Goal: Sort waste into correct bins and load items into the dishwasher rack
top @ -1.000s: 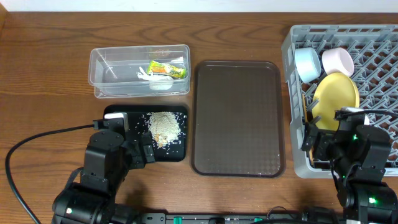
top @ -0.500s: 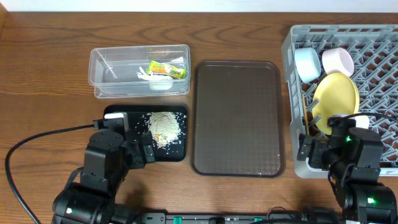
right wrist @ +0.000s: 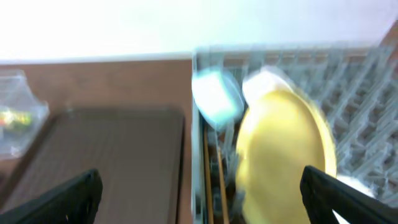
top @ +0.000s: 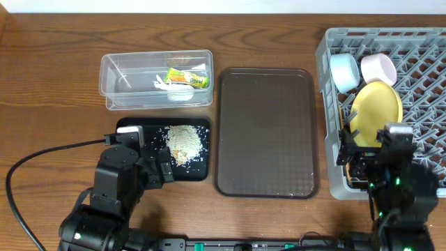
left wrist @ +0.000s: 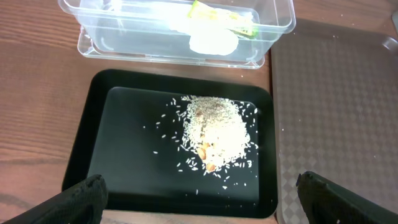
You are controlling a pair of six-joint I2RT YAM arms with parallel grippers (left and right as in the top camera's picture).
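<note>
The clear tub [top: 118, 87] holds the green-yellow-orange wrapper [top: 187, 78] and white scraps [top: 162, 85]; both show in the left wrist view [left wrist: 225, 20]. The black tray [top: 132, 129] holds the rice heap [top: 185, 143], also seen close up [left wrist: 214, 127]. The grey rack [top: 418, 63] holds the blue bowl [top: 343, 72], pale cup [top: 378, 68], yellow plate [top: 376, 108] and chopsticks [top: 341, 120]. The white bowl is hidden. My left gripper [left wrist: 202, 208] is open and empty over the black tray's near edge. My right gripper [right wrist: 202, 202] is open and empty above the rack's near left corner, facing the plate [right wrist: 283, 149] and chopsticks [right wrist: 214, 177].
The dark brown serving tray [top: 265, 132] lies between the black tray and the rack. A black cable [top: 42, 157] runs across the table at the left. The right wrist view is blurred.
The right arm has shifted slightly over the rack's near left corner. The left arm and all objects are unchanged.
</note>
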